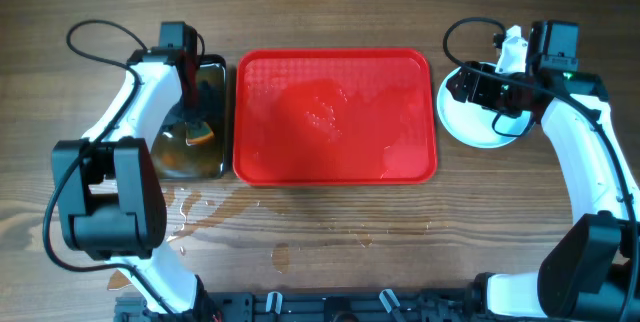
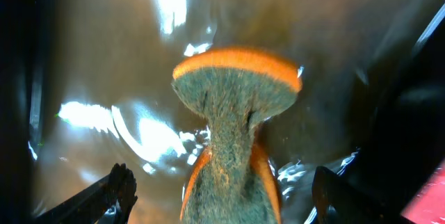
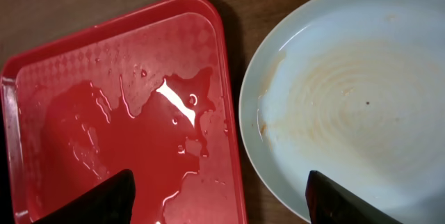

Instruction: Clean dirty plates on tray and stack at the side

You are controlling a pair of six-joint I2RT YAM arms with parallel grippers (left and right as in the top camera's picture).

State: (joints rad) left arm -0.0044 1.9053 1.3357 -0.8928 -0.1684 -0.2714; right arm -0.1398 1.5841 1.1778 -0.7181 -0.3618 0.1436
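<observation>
Right pincer (image 3: 219, 177) hangs wide open with nothing in it, its two fingers straddling the gap where the red tray (image 3: 55, 78) ends and the plate (image 3: 348, 106) begins. That placement reads as a release pose: the plate lies on the table (image 1: 320, 232) just off the tray's right-hand short edge, which is the stacking place the task asks for. Whether other plates lie under it I cannot tell, as only one disc shows from above. It sits flat, face up; being round it has no long axis, though a pale brown ring of sauce shows on its well, so I judge it not fully clean. The tray carries no plates, only puddles, and its long axis runs left to right across the table.

Left pincer (image 2: 222, 179) hovers low over the black tray (image 1: 215, 67) on the far side, its fingers spread with a gap either side of the sponge (image 2: 233, 92). The sponge is pinched at the waist and wet, its length pointing straight out from the wrist; it is likely parked in that water for rinsing
</observation>
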